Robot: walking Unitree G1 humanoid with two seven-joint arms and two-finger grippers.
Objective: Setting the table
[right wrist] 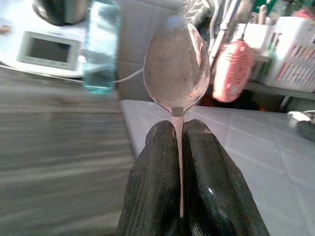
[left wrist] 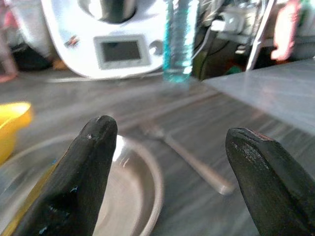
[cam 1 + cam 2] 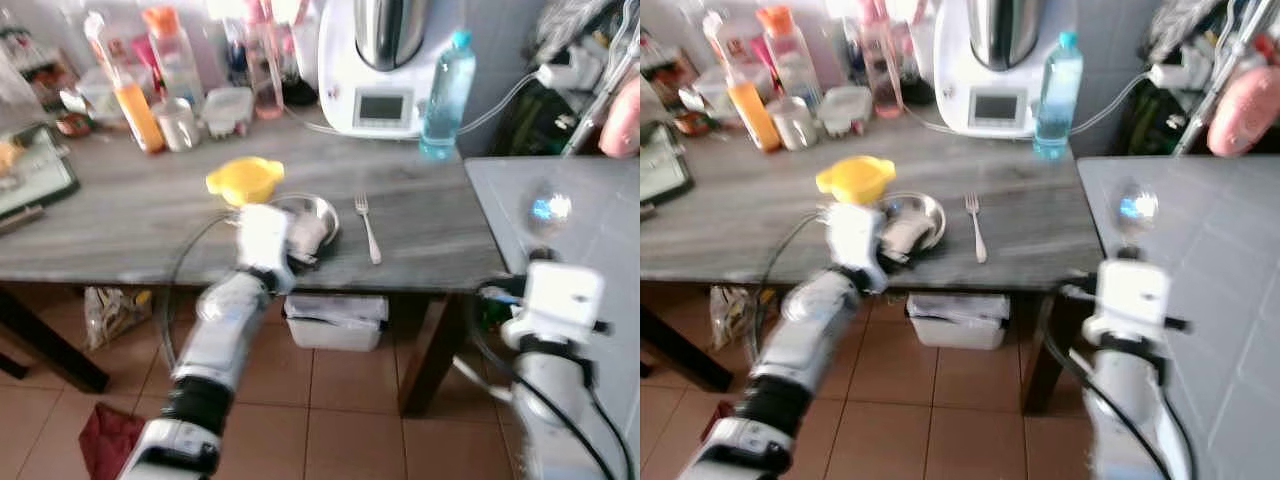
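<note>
A steel plate (image 3: 322, 212) lies near the front edge of the grey wooden table (image 3: 120, 215), with a yellow bowl (image 3: 245, 178) just behind it and a fork (image 3: 367, 226) to its right. My left gripper (image 2: 170, 162) is open, low over the plate's (image 2: 142, 187) near rim. My right gripper (image 1: 179, 142) is shut on the handle of a spoon (image 1: 177, 64), which stands bowl-up. The spoon's bowl (image 3: 550, 207) shows above the white counter, right of the table.
A white kitchen machine (image 3: 378, 70), a blue water bottle (image 3: 446, 92), an orange bottle (image 3: 133, 95), cups and jars stand along the table's back. A white counter (image 3: 580, 230) abuts the table on the right. A white bin (image 3: 335, 318) sits under the table.
</note>
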